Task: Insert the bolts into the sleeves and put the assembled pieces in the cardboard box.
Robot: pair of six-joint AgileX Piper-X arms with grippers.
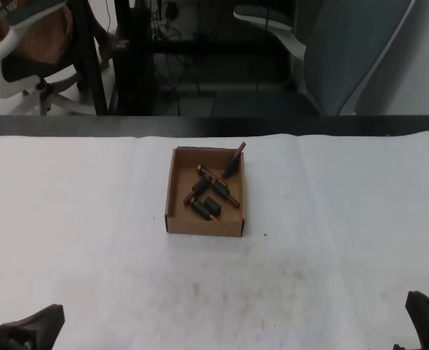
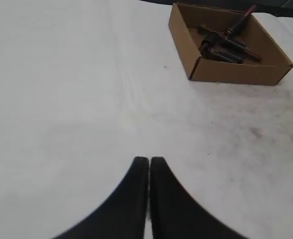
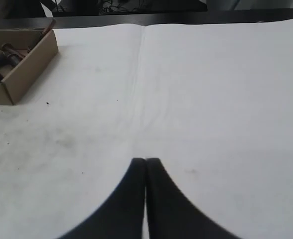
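High view: box mid counter, pieces inside, leaning piece propped on the far rim. My left gripper and right gripper are pressed together, empty, well apart from it. Risk: nudging the box could tip that one out.

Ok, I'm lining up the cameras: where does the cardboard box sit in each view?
High view: cardboard box mid-bench, centre of picture.
Left wrist view: box ahead of the left gripper, toward the right arm's side.
Right wrist view: box ahead of the right gripper, toward the left arm's side.
Shared landmark: the assembled piece leaning over the box's far rim.
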